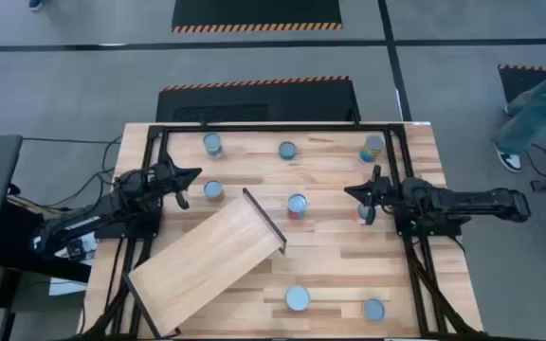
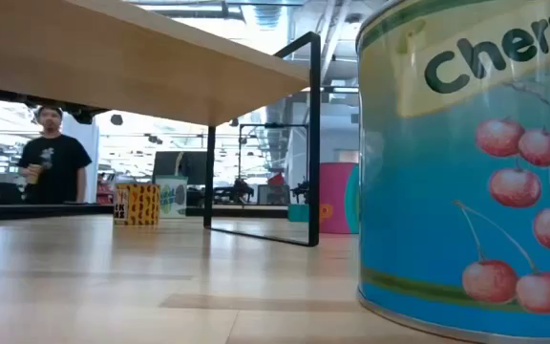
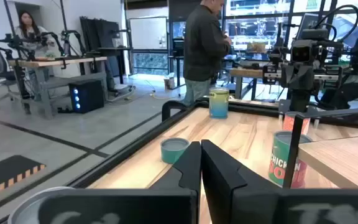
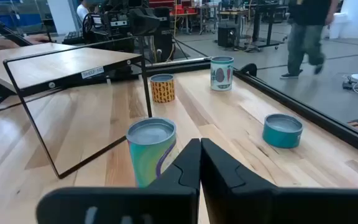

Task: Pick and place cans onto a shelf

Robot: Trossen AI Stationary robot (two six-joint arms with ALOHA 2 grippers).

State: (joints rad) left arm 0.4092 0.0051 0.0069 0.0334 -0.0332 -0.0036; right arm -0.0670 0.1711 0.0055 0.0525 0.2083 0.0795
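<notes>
The teal-labelled can (image 1: 297, 205) stands upright on the desk (image 1: 415, 275), straight ahead of the right end effector (image 1: 352, 193), which seems closed and empty, and nearer it than the left end effector (image 1: 195, 174), likewise closed, with the shelf (image 1: 207, 260) just beyond.

the blue cherry can (image 2: 471, 162) reads "cherri"; the green can (image 3: 289, 163) reads "chicken".
</notes>
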